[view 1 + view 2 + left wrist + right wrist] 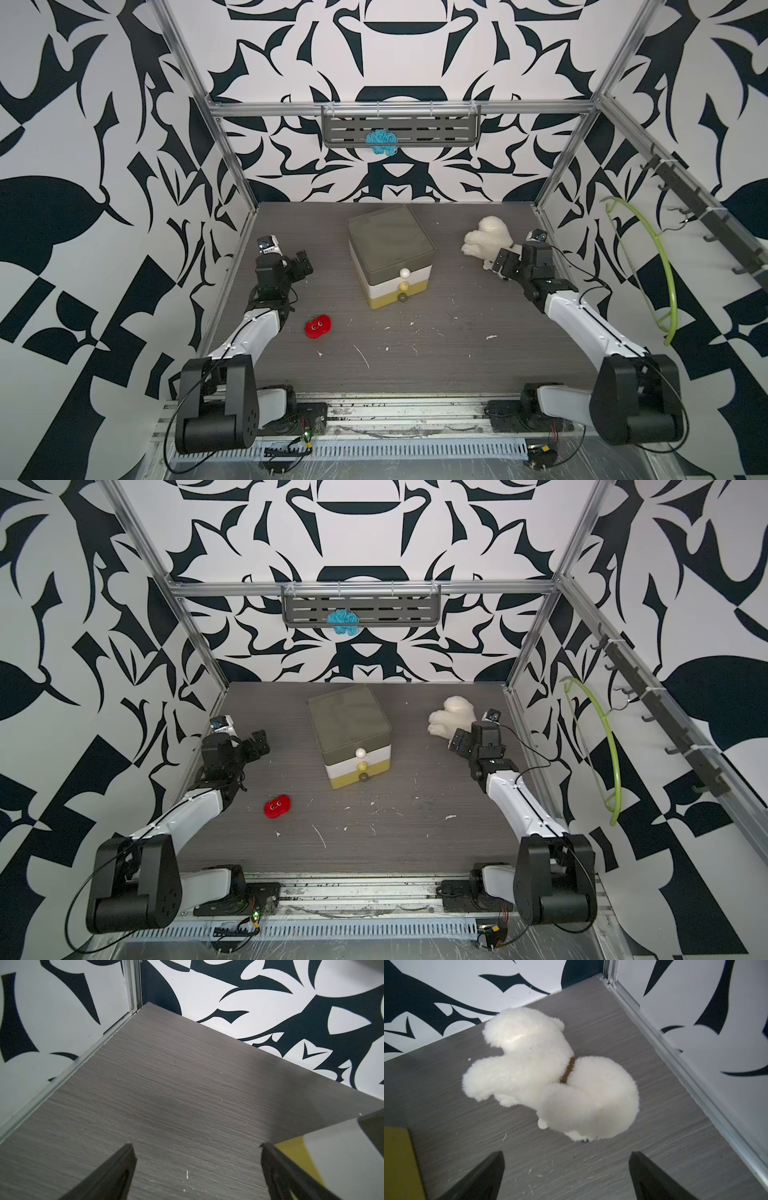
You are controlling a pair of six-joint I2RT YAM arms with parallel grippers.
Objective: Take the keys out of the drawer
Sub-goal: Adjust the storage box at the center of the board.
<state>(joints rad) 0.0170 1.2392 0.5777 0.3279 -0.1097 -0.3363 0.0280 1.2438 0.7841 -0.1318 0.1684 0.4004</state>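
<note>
top views: drawer box (390,257) sitting closed on bench (415,361); left tool (306,261), right tool (496,264) hanging wide open, empty.

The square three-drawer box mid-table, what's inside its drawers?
The square grey-lidded drawer box has all three drawers shut; only their fronts, a white knob, a yellow knob and a dark knob show. Contents are covered; no keys can be seen.
</note>
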